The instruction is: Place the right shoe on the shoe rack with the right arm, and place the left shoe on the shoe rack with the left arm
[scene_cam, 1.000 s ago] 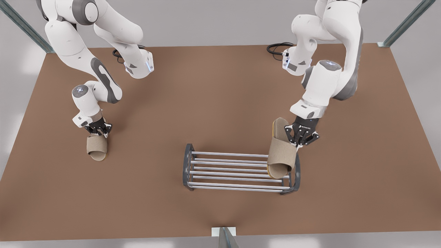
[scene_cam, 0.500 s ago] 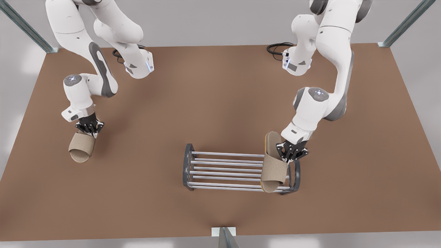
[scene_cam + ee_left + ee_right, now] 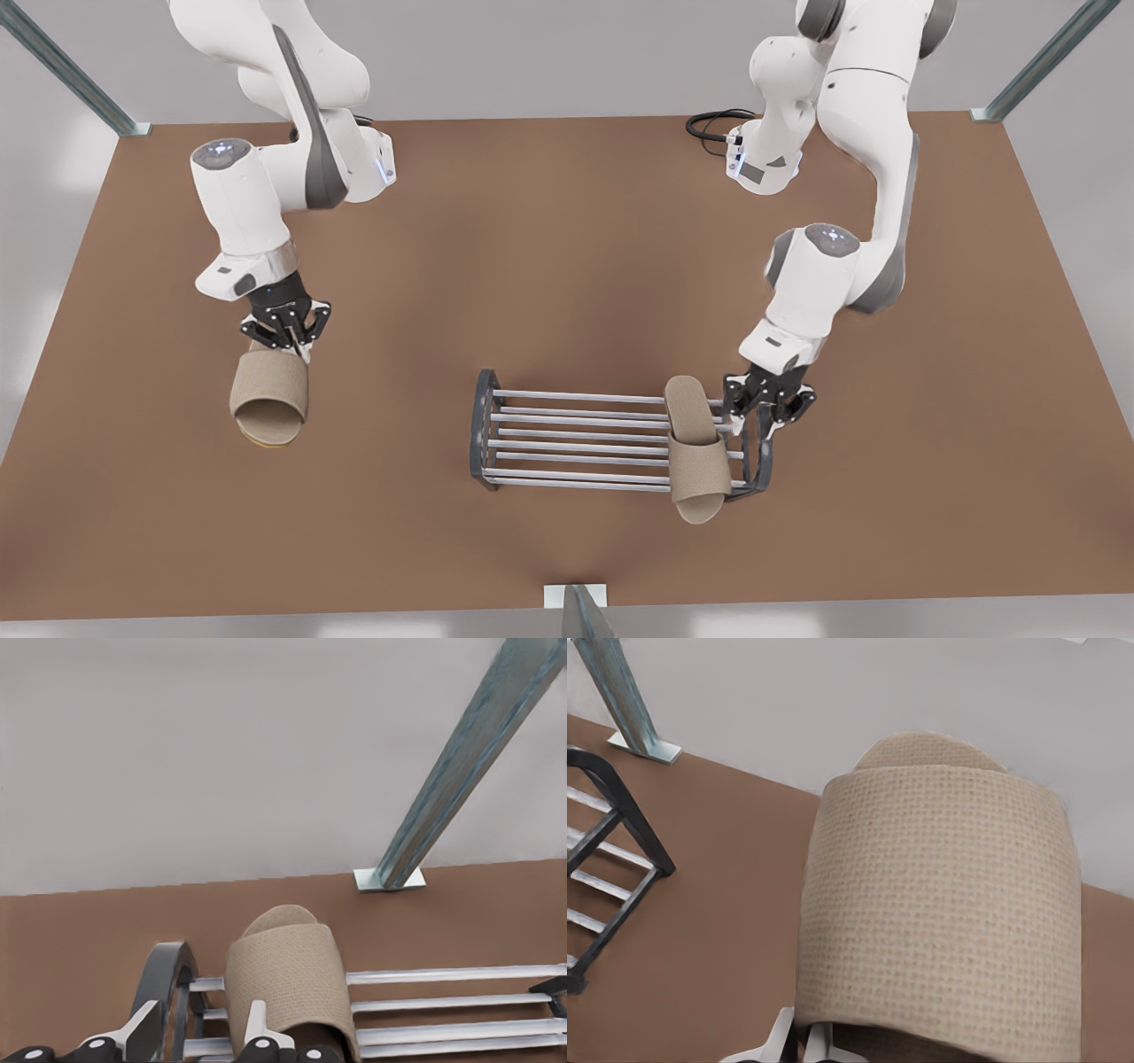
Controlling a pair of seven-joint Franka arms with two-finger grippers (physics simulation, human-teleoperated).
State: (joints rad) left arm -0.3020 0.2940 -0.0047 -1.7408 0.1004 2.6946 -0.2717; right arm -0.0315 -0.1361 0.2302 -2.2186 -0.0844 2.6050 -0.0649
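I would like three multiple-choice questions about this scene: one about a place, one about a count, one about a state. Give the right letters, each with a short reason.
1. Where does the left shoe lie?
A. on the shoe rack
B. on the table
C. in a claw

2. How many slippers are there?
A. one
B. two
C. three

3. What is the state of the right claw?
A. open and empty
B. shut on the right shoe
C. resting on the rack

Answers:
1 A: it lies across the bars, with the open left claw beside it.
2 B: one is on the rack, one is held.
3 B: its fingers pinch the strap.
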